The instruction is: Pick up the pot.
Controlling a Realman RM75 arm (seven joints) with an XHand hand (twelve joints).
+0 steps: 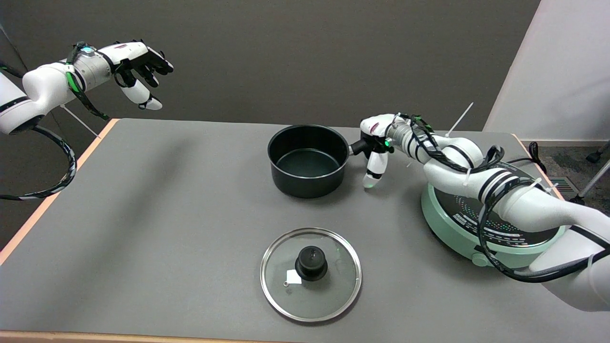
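Standing upright on the grey table (143, 228), the pot (308, 161) is found behind the glass lid (310, 273), mouth upward, with its short handle projecting toward the right of the picture; the long axis through body and handle therefore runs across the table, left to right. The pot is black, round and straight-walled, with a thin bright rim and a dark, empty interior. Its base is seen resting on the table surface. The right hand (375, 143) is closed around the handle, just beside the pot's right wall: the fingers are wrapped over the handle from above, and one white finger hangs down below it toward the table. How firmly the handle is gripped cannot be told, as the contact is largely hidden by the hand itself. The lid is noted lying flat, knob upward, well apart from the pot. A pale green induction cooker (457, 224) is recorded to the right of the lid, partly covered by the right forearm.
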